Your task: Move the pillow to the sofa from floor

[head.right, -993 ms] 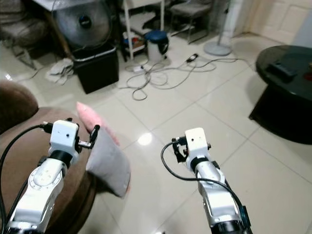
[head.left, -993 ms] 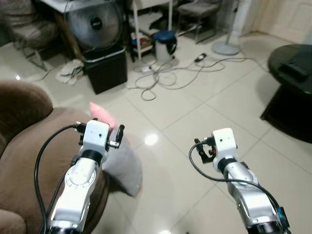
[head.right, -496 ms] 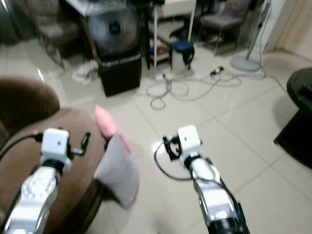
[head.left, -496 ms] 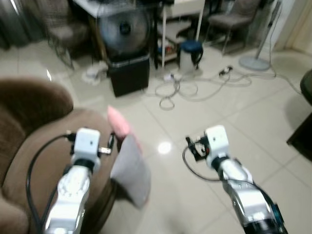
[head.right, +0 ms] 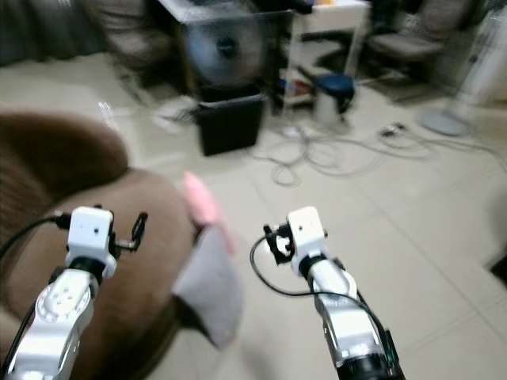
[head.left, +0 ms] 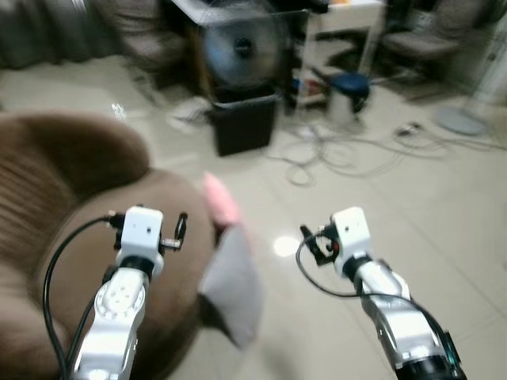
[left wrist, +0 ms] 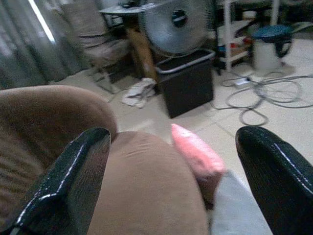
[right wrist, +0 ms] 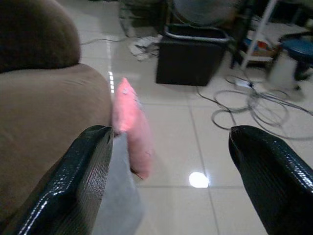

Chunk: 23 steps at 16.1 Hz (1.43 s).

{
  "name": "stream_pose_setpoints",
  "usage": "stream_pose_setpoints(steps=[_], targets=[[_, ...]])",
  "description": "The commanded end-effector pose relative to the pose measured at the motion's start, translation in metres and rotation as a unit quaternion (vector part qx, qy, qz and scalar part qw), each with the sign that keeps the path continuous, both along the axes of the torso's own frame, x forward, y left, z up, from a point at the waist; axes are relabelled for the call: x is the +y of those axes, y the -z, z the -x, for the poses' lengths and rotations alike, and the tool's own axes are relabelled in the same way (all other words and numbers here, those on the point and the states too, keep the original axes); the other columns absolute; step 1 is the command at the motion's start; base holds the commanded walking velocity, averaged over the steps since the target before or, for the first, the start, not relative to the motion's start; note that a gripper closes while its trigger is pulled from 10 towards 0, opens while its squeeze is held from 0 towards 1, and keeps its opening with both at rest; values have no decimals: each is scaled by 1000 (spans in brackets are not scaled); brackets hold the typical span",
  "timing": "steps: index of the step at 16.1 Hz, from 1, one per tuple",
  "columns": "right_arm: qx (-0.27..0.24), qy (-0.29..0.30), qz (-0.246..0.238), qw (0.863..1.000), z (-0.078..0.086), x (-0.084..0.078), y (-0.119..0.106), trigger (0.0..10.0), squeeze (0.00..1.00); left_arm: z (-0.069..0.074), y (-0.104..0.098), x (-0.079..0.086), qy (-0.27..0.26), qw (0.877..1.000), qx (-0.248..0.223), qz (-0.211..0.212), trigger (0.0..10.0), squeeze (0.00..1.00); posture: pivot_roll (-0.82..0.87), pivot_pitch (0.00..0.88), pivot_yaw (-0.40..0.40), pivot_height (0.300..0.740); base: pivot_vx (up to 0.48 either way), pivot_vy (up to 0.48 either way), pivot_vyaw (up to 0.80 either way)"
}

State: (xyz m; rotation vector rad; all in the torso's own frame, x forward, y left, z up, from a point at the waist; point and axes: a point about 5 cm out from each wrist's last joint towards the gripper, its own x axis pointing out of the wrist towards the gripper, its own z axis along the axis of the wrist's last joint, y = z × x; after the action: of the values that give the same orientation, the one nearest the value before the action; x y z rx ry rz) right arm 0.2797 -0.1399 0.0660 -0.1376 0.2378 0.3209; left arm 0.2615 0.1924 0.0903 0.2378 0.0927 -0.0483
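With the head camera having swung left over the last second, the pink-and-grey soft pillow stood on the tiled floor against the brown upholstered sofa, both the left gripper and right gripper spread wide, empty, so pickup remained ahead.

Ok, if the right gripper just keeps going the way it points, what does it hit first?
Probably the tiled floor. It sits nearly centred between the right gripper's open fingers, with the pillow off to the left. Depth is unclear, so that isn't certain.
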Motion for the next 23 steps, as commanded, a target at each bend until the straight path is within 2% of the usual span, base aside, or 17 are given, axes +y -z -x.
stream_pose_setpoints(steps=[1, 8, 12, 17, 23], targets=[[3, 12, 4, 1000, 0, -9, 2, 10000, 0, -1, -1, -5, 10, 1000, -2, 1, 10000, 0, 40, 0, 38, 740, 330, 0, 800], [15, 40, -15, 999, 3, -14, 7, 10000, 0, -2, 0, -6, 18, 1000, 0, 1, 10000, 0, 38, 0, 45, 740, 330, 0, 0], [17, 47, -15, 999, 3, -16, 8, 10000, 0, -3, -1, -6, 20, 1000, 0, 0, 10000, 0, 36, 0, 49, 740, 329, 0, -716], [18, 50, -12, 998, 4, -16, 9, 10000, 0, -4, 0, -5, 24, 1000, 1, 0, 10000, 0, 32, 0, 55, 740, 324, 0, 0], [25, 51, -18, 998, 4, -14, 11, 10000, 0, -4, 2, -4, 21, 1000, 9, -5, 10000, 0, 33, 0, 58, 740, 0, 0, 0]])
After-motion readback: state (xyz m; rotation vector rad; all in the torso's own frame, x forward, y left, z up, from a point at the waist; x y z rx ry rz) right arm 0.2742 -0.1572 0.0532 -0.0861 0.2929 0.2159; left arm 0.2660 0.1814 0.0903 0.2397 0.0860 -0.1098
